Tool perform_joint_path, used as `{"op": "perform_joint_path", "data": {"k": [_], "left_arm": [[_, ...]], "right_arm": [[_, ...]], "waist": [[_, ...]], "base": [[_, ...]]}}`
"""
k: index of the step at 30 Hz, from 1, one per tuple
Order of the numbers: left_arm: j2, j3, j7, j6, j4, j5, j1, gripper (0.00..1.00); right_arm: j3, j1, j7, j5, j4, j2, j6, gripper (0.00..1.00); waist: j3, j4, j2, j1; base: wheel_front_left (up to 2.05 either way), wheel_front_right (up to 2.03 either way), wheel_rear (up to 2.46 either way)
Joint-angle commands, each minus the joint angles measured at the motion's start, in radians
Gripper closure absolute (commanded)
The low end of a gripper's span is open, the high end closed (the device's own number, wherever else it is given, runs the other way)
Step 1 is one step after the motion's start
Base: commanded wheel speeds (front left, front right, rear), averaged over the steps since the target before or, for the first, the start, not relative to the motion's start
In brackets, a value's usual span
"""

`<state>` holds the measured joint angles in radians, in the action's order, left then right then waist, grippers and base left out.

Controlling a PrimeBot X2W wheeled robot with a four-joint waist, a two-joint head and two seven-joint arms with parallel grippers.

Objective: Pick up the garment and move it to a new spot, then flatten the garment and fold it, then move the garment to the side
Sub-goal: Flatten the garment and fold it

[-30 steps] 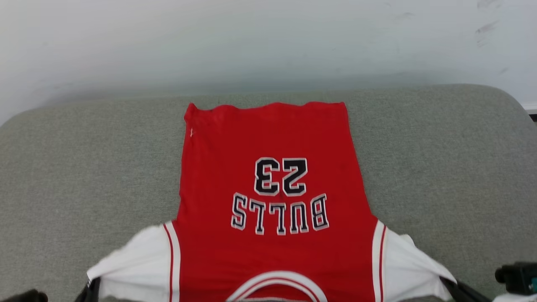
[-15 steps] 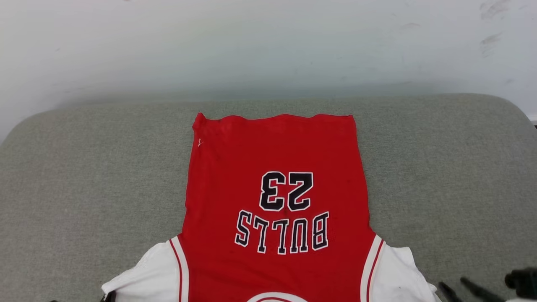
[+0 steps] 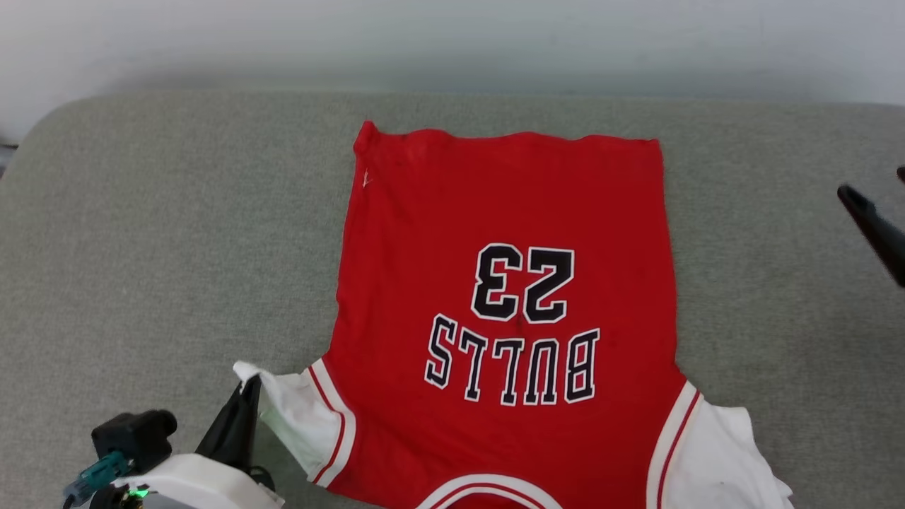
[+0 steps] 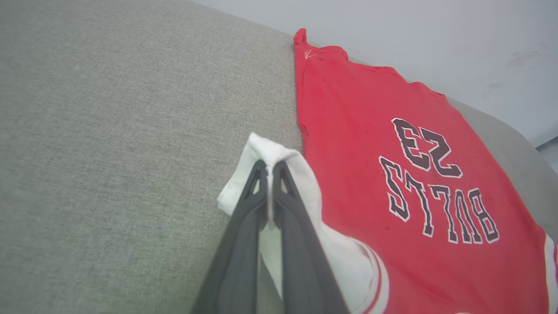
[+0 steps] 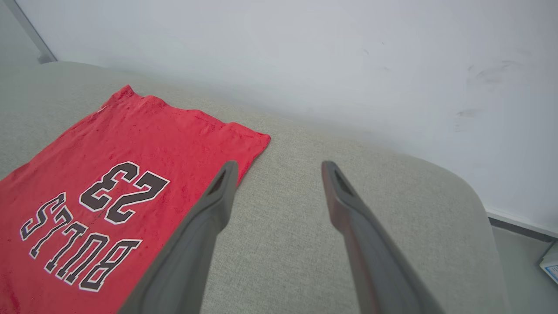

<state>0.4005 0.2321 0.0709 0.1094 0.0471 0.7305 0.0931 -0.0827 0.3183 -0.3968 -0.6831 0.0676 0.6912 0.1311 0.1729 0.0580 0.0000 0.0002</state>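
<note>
Now, from my head camera, my left gripper [image 3: 247, 387] sits at the lower left with its two dark fingers pressed together on the tip of one white sleeve [image 3: 293, 417], pulling that tip out and away from the red body. My right gripper [image 3: 873, 181] is at the right edge, well apart from the cloth and touching nothing. One long finger shows clearly there and a second only barely, so this view does not tell me how wide it stands. There is one garment [image 3: 509, 205], lying face up on the grey cushion [image 3: 141, 247] with its hem toward the pale wall [image 3: 452, 35] and its collar toward me. It has two white sleeves, the other sleeve [image 3: 721, 466] lying loose on my right. The black number [image 3: 523, 283] has two digits and the lettering [image 3: 512, 367] below it has five letters, both upside down to me.

From my left wrist, the two fingers meet at their tips with white sleeve fabric bunched and pinched between them, lifted slightly off the cushion. The red body lies flat just beside them.

From my right wrist, both fingers stand spread wide with nothing between them. They hang above bare cushion, and one fingertip lines up with the garment's far hem corner.
</note>
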Motion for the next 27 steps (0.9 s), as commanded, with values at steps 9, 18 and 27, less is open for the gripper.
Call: {"op": "perform_joint_path", "data": {"k": [9, 18, 27], "left_arm": [[-0.063, 0.063, 0.056, -0.028, -0.016, -0.052, -0.151, 1.0], [-0.132, 0.115, 0.115, -0.062, -0.059, -0.085, -0.269, 1.0], [-0.17, 0.135, 0.143, -0.072, -0.068, -0.1, -0.329, 1.0]], "right_arm": [[-0.123, 0.427, -0.487, -0.074, -0.124, 0.075, -0.001, 0.0], [-0.2, 0.718, -0.75, 0.036, -0.322, 0.022, -0.001, 0.0], [-0.251, 0.715, -0.779, 0.089, -0.456, -0.004, -0.001, 0.0]], "waist": [[0.242, 0.152, 0.0, -0.0002], [0.4, 0.246, 0.0, -0.0002], [0.478, 0.295, 0.0, -0.0002]], "base": [[0.0, 0.0, 0.0], [0.0, 0.0, 0.0], [0.0, 0.0, 0.0]]}}
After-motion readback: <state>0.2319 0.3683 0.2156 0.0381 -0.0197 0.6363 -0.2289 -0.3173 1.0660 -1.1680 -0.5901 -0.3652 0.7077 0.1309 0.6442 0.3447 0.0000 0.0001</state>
